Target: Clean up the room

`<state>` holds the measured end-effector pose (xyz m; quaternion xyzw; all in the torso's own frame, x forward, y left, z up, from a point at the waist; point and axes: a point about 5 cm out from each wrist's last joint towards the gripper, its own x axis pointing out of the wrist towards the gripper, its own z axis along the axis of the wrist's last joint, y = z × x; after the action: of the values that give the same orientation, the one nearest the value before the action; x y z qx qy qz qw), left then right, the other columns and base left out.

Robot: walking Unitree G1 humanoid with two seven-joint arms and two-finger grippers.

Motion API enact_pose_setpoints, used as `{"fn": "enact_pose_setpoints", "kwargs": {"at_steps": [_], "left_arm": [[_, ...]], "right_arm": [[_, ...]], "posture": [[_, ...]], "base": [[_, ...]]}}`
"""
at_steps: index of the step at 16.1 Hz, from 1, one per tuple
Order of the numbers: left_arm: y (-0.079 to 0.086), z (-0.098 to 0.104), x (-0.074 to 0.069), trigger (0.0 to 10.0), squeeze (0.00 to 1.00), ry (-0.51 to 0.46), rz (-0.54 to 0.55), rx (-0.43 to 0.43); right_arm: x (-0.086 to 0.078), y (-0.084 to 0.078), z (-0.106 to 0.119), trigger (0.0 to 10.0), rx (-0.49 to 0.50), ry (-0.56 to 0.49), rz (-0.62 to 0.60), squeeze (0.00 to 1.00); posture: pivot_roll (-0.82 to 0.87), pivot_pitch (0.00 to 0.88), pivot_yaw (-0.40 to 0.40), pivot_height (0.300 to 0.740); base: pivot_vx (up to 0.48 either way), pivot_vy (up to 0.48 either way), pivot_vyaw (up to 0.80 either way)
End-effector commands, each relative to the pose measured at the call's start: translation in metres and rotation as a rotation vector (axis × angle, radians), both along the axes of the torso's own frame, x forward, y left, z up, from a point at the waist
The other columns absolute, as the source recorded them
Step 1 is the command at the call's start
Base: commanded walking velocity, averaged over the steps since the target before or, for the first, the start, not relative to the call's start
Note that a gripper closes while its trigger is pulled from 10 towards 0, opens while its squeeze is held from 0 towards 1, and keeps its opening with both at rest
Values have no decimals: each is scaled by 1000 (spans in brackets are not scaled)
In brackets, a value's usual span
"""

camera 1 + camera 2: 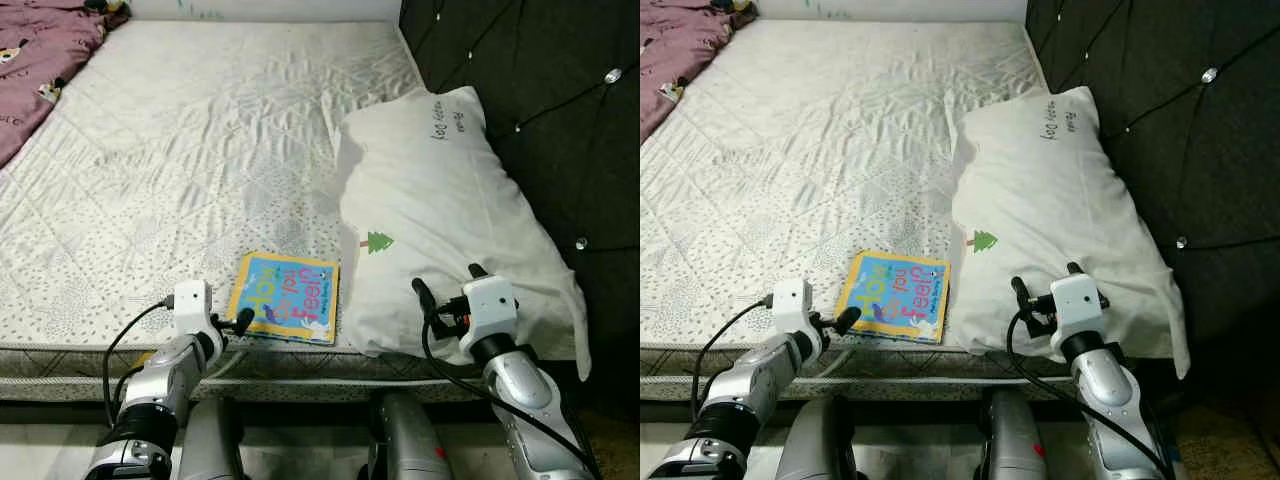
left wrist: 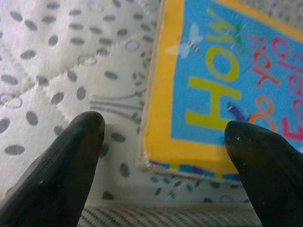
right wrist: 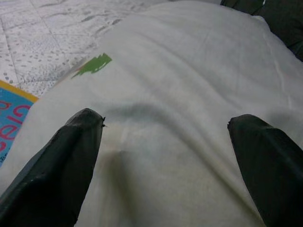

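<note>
Left gripper point(image 2: 163, 137) is low at the mattress point(image 1: 200, 150) edge, fingers spread wide and empty, the near corner of the picture book point(image 1: 285, 297) sitting right between the tips. Looks like the pick-up approach; next it needs to slide forward and close on that corner. Right gripper point(image 3: 165, 137) hangs wide open, holding nothing, pointed at the pillow point(image 1: 440, 200) just beyond its fingers.

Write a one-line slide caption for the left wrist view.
Open left gripper straddling the near corner of a yellow-bordered blue children's book lying on the dotted mattress.
</note>
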<state>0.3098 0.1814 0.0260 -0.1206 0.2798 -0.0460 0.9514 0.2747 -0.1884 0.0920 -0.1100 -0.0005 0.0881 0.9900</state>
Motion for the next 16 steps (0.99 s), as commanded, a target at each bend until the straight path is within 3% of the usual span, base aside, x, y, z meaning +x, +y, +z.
{"fn": "enact_pose_setpoints", "kwargs": {"at_steps": [1, 9, 12, 16], "left_arm": [[1, -3, -1, 10000, 0, 6, -7, 13], [-6, -2, 8, 10000, 0, -20, -31, 61], [-23, -1, 13, 10000, 0, -23, -81, 50], [-32, -8, 8, 10000, 0, 4, -114, 45]], "right_arm": [[-2, -4, 3, 10000, -8, -7, -12, 0], [-6, -7, 3, 10000, -12, 1, -28, 0], [-4, -7, 5, 10000, -13, -3, -28, 0], [-3, -7, 6, 10000, -13, -4, -29, 0]], "posture": [[-76, 143, -11, 574], [-84, 153, -9, 574], [-89, 151, -10, 574], [-92, 146, -7, 574]], "base": [[0, 0, 0], [0, 0, 0], [0, 0, 0], [0, 0, 0]]}}
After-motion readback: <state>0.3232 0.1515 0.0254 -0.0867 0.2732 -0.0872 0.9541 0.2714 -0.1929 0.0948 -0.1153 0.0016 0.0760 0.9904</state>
